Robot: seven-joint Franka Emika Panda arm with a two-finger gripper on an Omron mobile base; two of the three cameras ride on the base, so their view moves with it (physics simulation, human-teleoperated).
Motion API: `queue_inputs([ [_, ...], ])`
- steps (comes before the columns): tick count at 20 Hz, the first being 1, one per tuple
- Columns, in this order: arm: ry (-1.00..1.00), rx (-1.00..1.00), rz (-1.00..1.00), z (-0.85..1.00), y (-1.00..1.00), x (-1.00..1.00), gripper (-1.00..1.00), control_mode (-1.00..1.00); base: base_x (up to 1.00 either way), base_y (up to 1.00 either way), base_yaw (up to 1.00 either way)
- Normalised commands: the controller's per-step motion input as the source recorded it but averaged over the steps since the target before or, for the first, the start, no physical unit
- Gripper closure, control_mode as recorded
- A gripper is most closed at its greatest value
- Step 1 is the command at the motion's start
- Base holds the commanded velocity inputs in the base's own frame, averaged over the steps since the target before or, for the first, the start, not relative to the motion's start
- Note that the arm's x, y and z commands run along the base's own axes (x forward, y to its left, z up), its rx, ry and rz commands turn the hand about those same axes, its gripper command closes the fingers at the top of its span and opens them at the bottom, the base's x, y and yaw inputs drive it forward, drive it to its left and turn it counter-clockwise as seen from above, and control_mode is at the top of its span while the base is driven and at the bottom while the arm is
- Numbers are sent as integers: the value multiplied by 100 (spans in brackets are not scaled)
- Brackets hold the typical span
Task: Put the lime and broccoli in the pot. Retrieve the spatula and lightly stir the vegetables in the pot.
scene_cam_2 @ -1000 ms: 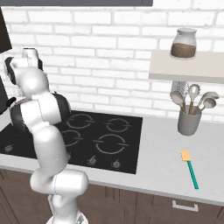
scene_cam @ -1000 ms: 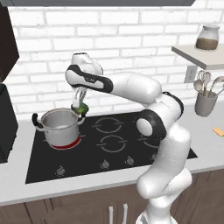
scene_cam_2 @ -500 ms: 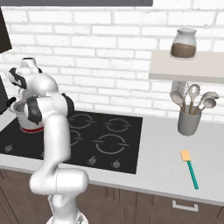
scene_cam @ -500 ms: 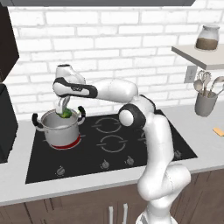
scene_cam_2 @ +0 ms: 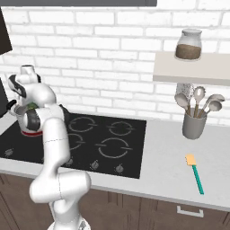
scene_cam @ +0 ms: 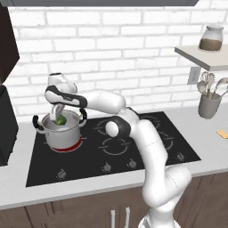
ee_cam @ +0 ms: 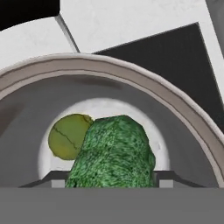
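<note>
In the left base view the gripper (scene_cam: 58,116) hangs over the open mouth of the pot (scene_cam: 60,132), its pale fingers pointing down just inside the rim, and the broccoli (scene_cam: 61,120) sits right at their tips as a small dark green lump; whether the fingers press on it cannot be told from this side. The pot is a shiny steel cylinder with black loop handles at either side, standing directly below the gripper on a red-glowing ring of the black cooktop (scene_cam: 111,147). In the right base view the gripper is mostly hidden behind the arm's own wrist and elbow; a sliver of the pot (scene_cam_2: 20,120) shows just below and behind it, with a green speck at the rim. The spatula (scene_cam_2: 194,173), orange-headed with a teal handle, lies on the grey counter (scene_cam_2: 166,157) well apart from the gripper, far toward the other end, near a grey utensil cup (scene_cam_2: 194,126). In the hand view the broccoli (ee_cam: 113,155) fills the space just ahead of the gripper (ee_cam: 109,177), lumpy and mottled green, set between the two dark finger tips, which pinch it from both sides. Beyond it and a little to one side, the lime (ee_cam: 66,136), smooth and yellow-green with a faint crease, rests on the pale floor of the pot (ee_cam: 183,118), whose grey wall curves around both.
</note>
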Motion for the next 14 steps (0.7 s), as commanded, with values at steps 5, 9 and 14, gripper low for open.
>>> queue_inputs([
  [5, -1, 0, -3, -17, -7, -11, -100, -100, 0, 0, 0],
  [9, -11, 0, -2, 0, -32, -58, -100, -100, 0, 0, 0],
  [14, -17, 0, -1, 0, -45, -99, -100, -100, 0, 0, 0],
])
